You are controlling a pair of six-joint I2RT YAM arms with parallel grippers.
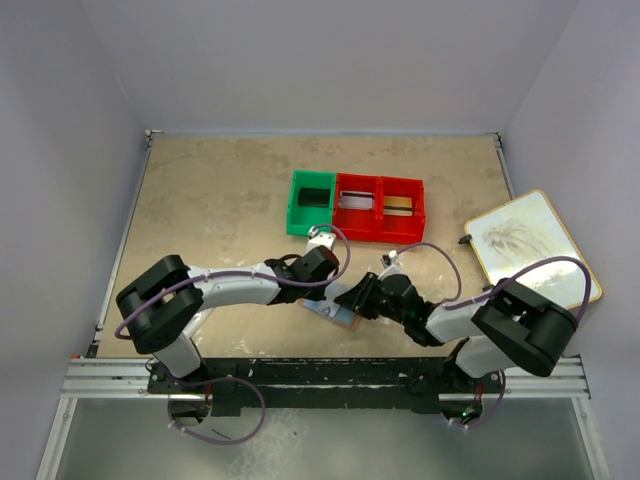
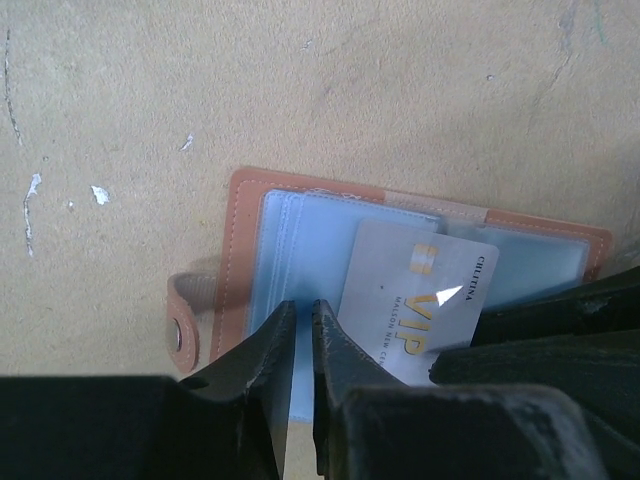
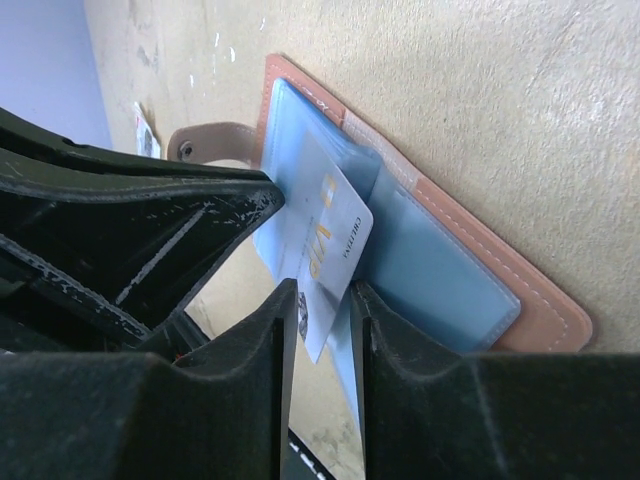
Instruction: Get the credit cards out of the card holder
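Observation:
The card holder (image 1: 335,310) lies open on the table between both arms, its brown rim (image 2: 238,250) framing light blue sleeves (image 3: 430,270). A silver card marked VIP (image 2: 410,295) sticks partway out of a sleeve at an angle. My left gripper (image 2: 303,306) is shut to a thin slit on the blue sleeve edge next to the card. My right gripper (image 3: 322,288) is open, its fingers on either side of the card's free corner (image 3: 325,245). In the top view the left gripper (image 1: 328,285) and right gripper (image 1: 360,297) meet over the holder.
A green bin (image 1: 311,203) and two red bins (image 1: 357,207) (image 1: 401,208) stand in a row behind the holder, the red ones with flat items inside. A wood-framed board (image 1: 530,245) lies at the right edge. The holder's snap strap (image 2: 185,320) sticks out sideways.

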